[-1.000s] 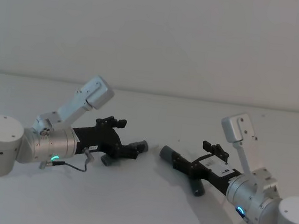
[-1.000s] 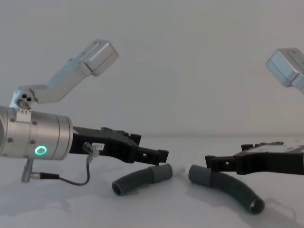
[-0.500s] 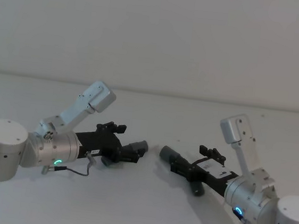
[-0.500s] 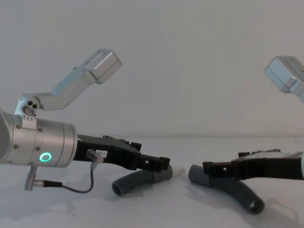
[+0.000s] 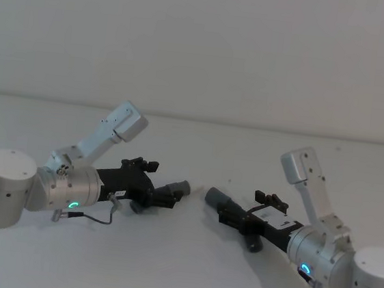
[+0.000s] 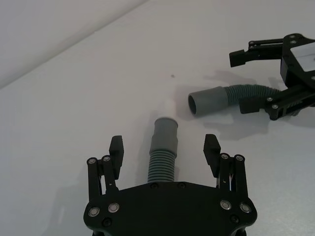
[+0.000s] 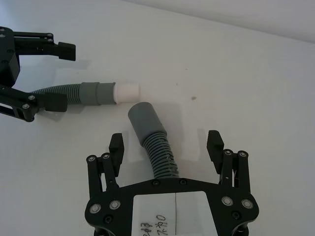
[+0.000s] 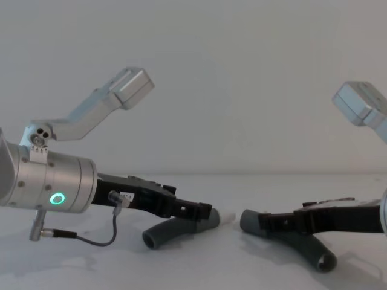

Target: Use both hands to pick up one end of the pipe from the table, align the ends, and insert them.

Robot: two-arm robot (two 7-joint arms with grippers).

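Two grey corrugated pipe pieces lie on the white table (image 5: 179,266), their ends facing each other a short gap apart. The left piece (image 6: 166,130) has a white tip (image 7: 127,92). My left gripper (image 6: 164,151) is open, low over the table, its fingers on either side of that piece's ribbed part. The right piece (image 7: 147,125) has a smooth collar mouth (image 6: 209,100). My right gripper (image 7: 165,144) is also open and straddles it behind the collar. In the chest view the left gripper (image 8: 202,211) and right gripper (image 8: 269,222) sit level with the pieces.
The white table runs back to a plain pale wall. A thin grey cable (image 8: 100,241) loops under the left wrist close to the surface. Both arms' camera mounts (image 5: 122,123) rise above the wrists.
Both grippers have come down and forward, so their open fingers now flank the pipe pieces. The pieces themselves have not moved.
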